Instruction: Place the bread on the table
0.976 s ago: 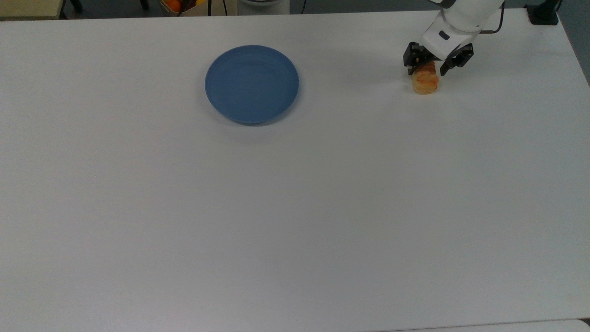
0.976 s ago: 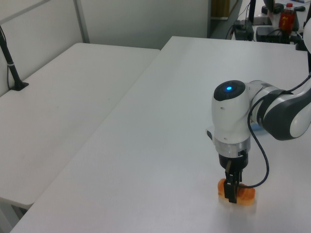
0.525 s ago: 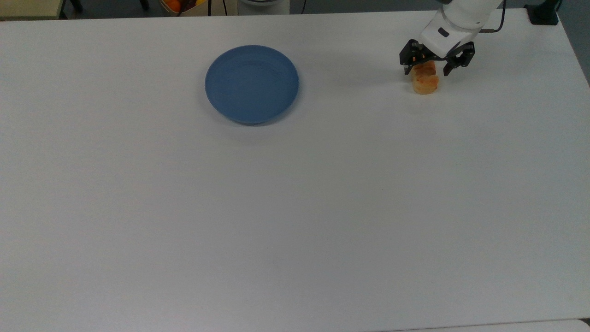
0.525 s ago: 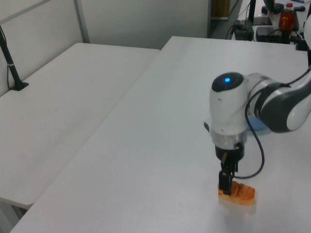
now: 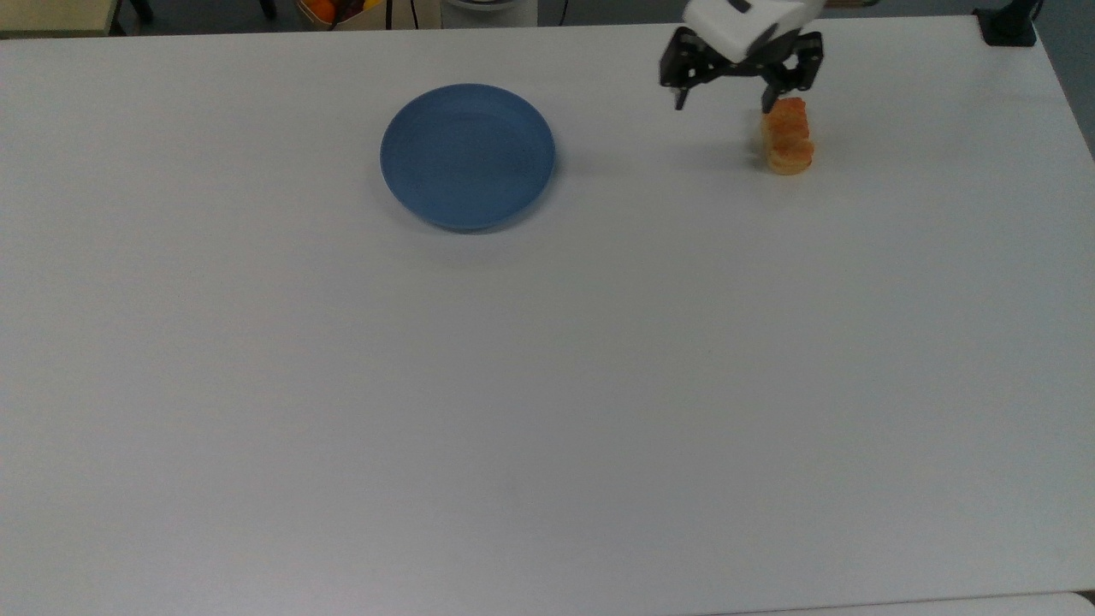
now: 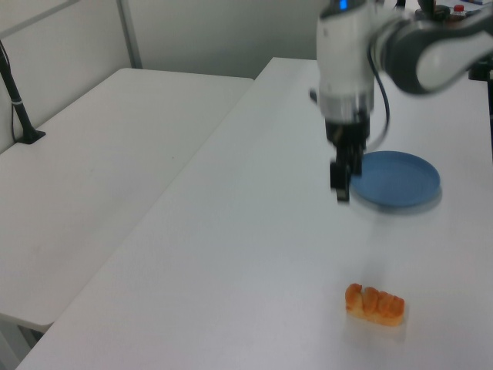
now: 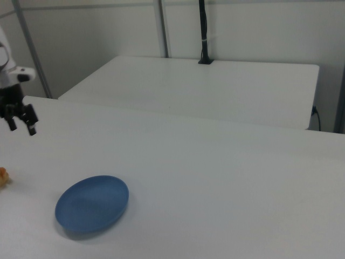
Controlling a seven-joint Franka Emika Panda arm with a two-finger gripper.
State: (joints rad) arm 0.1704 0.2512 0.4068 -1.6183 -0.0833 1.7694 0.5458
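- Golden-orange bread (image 5: 787, 137) lies on the white desk (image 5: 547, 385) at the top view's upper right, well apart from the blue plate (image 5: 468, 156).
- My hand (image 5: 741, 90) hangs above the desk, fingers spread, holding nothing.
- From the hand, the bread sits just toward the top view's lower right, long axis running up-down.
- I judge the placing done.

Top view looks steeply down; left and right views face across the shared table (image 5: 599, 385)
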